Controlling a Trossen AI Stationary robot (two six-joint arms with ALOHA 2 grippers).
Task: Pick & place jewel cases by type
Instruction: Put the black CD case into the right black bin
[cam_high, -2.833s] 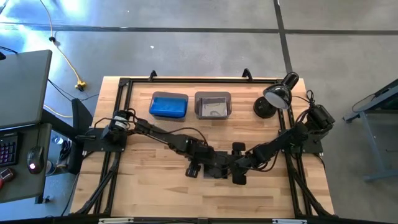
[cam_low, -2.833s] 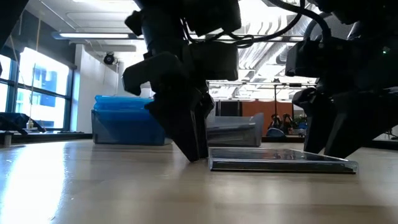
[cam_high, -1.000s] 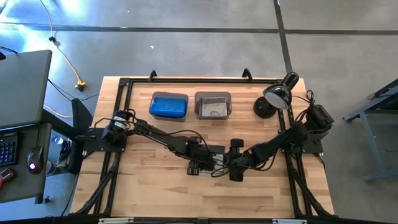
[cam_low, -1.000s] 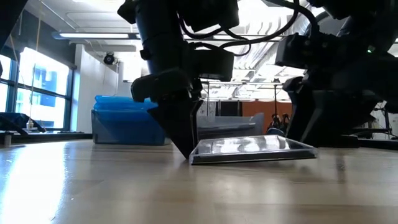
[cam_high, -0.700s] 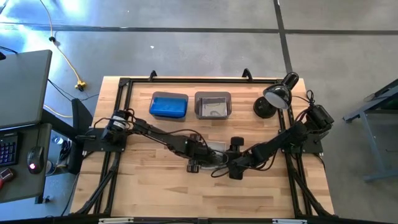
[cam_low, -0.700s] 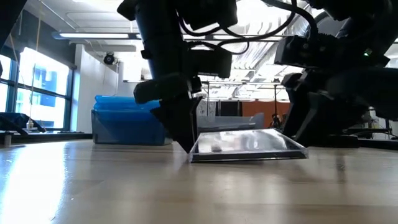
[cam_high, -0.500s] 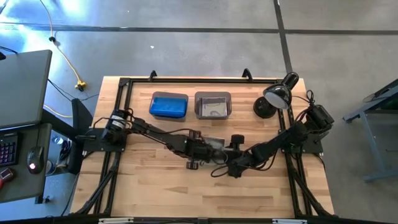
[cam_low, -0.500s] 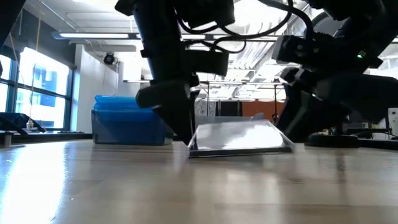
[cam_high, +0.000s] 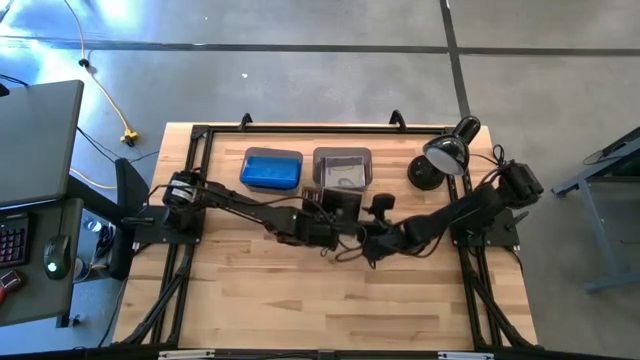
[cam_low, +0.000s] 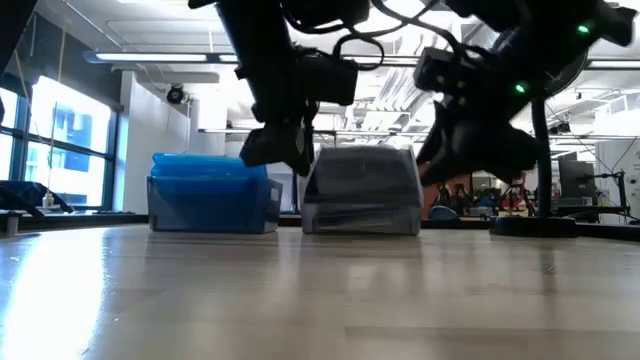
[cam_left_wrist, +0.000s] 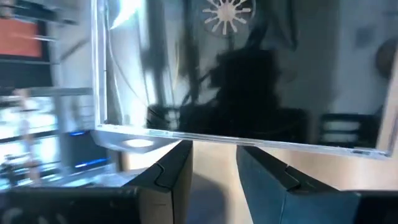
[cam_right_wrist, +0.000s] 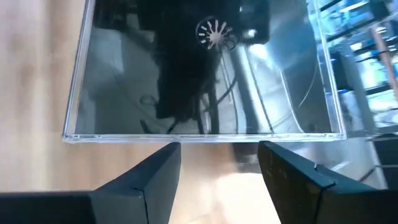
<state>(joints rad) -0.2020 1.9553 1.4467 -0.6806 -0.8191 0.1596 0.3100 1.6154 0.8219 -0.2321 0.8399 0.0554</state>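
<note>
One dark glossy jewel case (cam_high: 345, 204) hangs in the air between my two grippers, just near of the grey bin (cam_high: 342, 168). In the low view the case (cam_low: 360, 185) shows in front of that bin. My left gripper (cam_high: 325, 222) is at the case's left side and my right gripper (cam_high: 368, 226) at its right side. Both are open, with a narrower gap on the left one. The blue bin (cam_high: 272, 170) stands left of the grey one, and its inside shows bright blue. Other cases are hidden. My left gripper (cam_left_wrist: 214, 146) does not pinch the case; both fingertips (cam_left_wrist: 181, 149) meet its thin edge (cam_left_wrist: 211, 135), coming level from the table's left. My right gripper (cam_right_wrist: 217, 149) sets both fingertips (cam_right_wrist: 168, 152) against the opposite edge (cam_right_wrist: 205, 138), from the right. The case is clamped between the two grippers, lifted clear and tilted.
A black desk lamp (cam_high: 440, 160) stands at the far right of the table, right of the grey bin. Bare wood (cam_high: 300, 300) spreads over the near half. A black frame (cam_high: 300, 127) runs along the far edge behind the bins.
Both grippers have moved up and toward the far edge, closing on the grey bin. The case, which lay flat on the table, has come off the wood and travelled with them toward the bin.
</note>
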